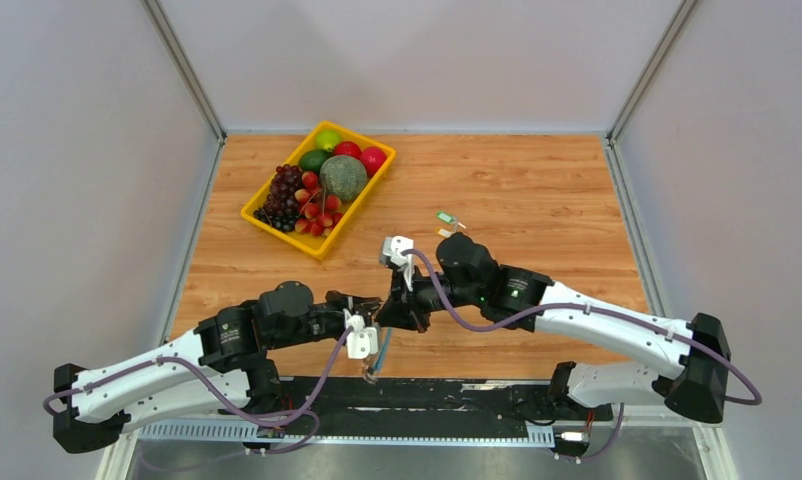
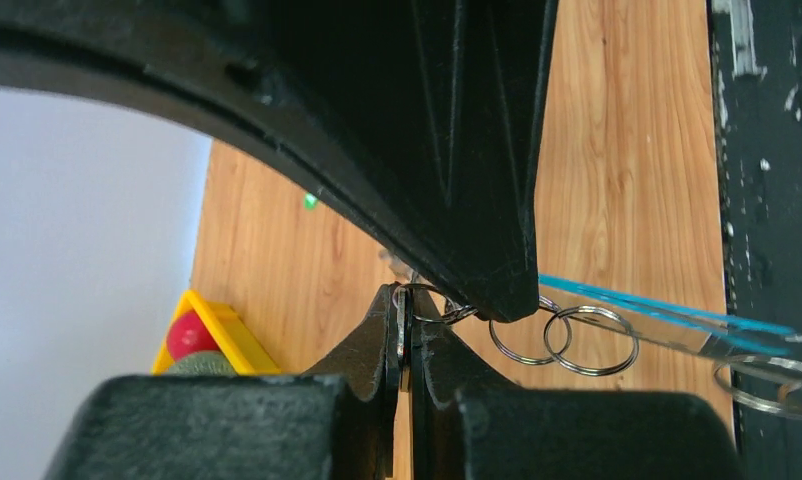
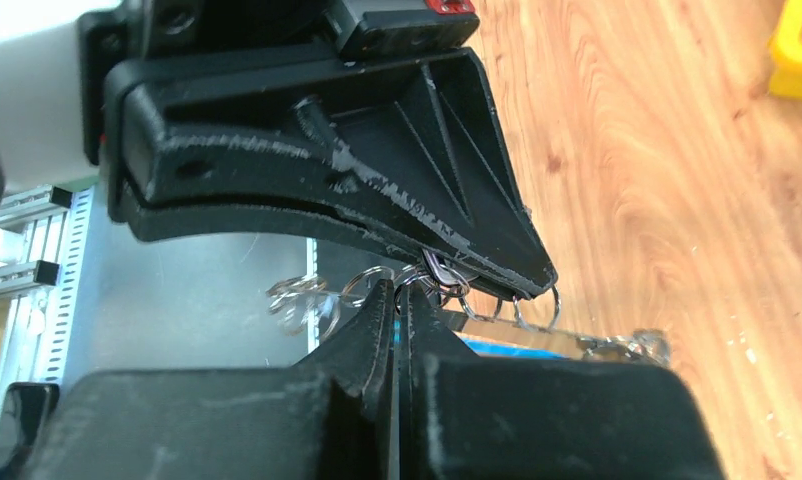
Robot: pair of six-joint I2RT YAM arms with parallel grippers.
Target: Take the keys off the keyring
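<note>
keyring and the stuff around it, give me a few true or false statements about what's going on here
1. The left gripper and the right gripper both have their fingers shut on the keyring. True.
2. A green-headed key lies loose on the table, away from both grippers. True.
3. The keyring lies loose on the table. False: it is pinched between the two grippers.
4. The yellow tray is empty. False: it holds fruit.
</note>
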